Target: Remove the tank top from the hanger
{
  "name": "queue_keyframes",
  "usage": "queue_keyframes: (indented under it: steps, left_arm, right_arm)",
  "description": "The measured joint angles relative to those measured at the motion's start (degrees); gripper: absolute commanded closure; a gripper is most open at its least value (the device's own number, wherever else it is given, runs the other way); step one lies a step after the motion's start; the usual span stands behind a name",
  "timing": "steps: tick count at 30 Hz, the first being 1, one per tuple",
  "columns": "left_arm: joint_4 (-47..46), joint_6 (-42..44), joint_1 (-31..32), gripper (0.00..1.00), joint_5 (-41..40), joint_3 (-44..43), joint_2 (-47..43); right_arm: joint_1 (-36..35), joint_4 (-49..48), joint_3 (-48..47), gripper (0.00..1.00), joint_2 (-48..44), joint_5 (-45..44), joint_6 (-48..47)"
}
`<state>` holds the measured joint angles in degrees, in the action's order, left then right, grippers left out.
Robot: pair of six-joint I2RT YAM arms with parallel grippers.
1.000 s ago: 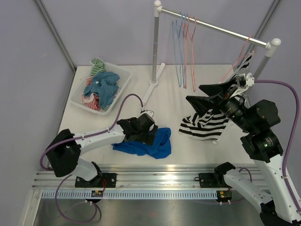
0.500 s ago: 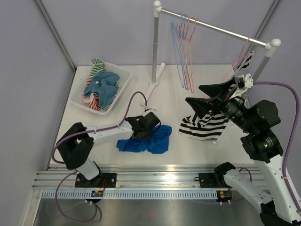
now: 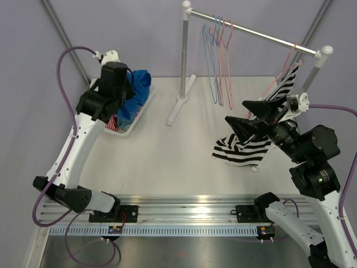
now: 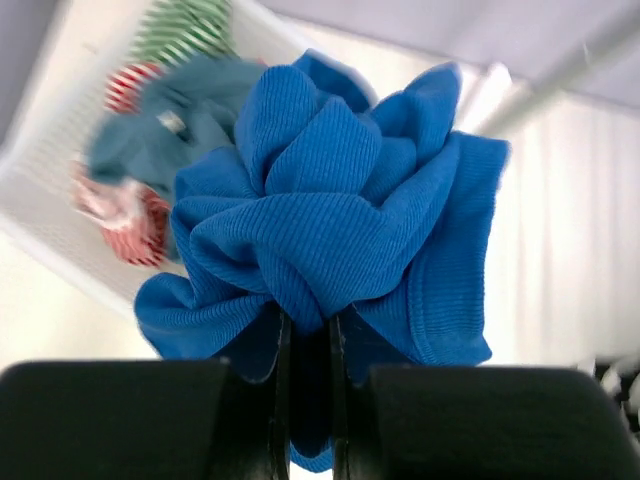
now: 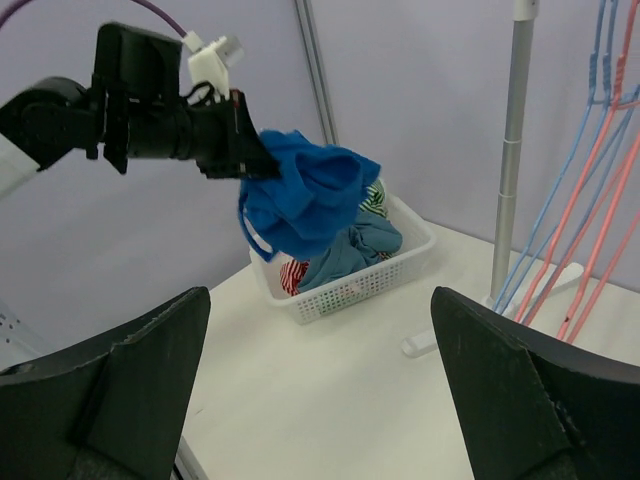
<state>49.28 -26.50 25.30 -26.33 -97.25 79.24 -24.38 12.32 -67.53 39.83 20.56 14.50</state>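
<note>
White table (image 3: 178, 156), seen from above, with both arm bases at the near edge. At the far side, a garment rack (image 3: 251, 32): two upright posts joined by a sloping rail. Left arm (image 3: 75, 139) raised and reaching toward the far-left corner; right arm (image 3: 312, 162) raised at the right, wrist turned toward the middle of the table. White mesh basket (image 5: 350, 290) at the far-left corner, holding a heap of clothes, among them teal, red-striped and green-striped pieces. Black-and-white striped tank top (image 3: 242, 149) at the right end of the rack, upper part hung on a pink hanger (image 3: 289, 57), lower part bunched on the table below; not yet off the hanger. Blue garment (image 4: 330, 200), crumpled into a ball, clear of the table and above the basket. Cluster of bare wire hangers (image 3: 220, 61), blue and pink, near the left end of the rail, well apart from the tank top. Left gripper (image 4: 307, 330) clamped on a fold of the blue garment, fingers nearly together with only cloth between them. Right gripper (image 3: 249, 116) spread wide and holding nothing, over the draped part of the tank top in the overhead view; contact with the cloth impossible to tell from the views given.
</note>
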Motion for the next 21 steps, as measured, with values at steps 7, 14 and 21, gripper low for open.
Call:
queue_keyframes:
  steps: [7, 14, 21]
  left_arm:
    - [4.17, 3.39, -15.12, 1.0, 4.04, -13.9, 10.4]
    - [4.04, 4.76, -25.53, 1.0, 16.17, -17.75, 30.51]
    - [3.48, 5.38, -28.33, 0.95, 24.48, -16.96, 48.04]
  right_arm:
    - [0.0, 0.0, 0.04, 0.0, -0.42, -1.9, -1.09]
    - [0.0, 0.07, 0.09, 0.01, -0.09, -2.47, -1.36]
    - [0.0, 0.11, 0.09, 0.01, 0.57, -2.75, -1.4]
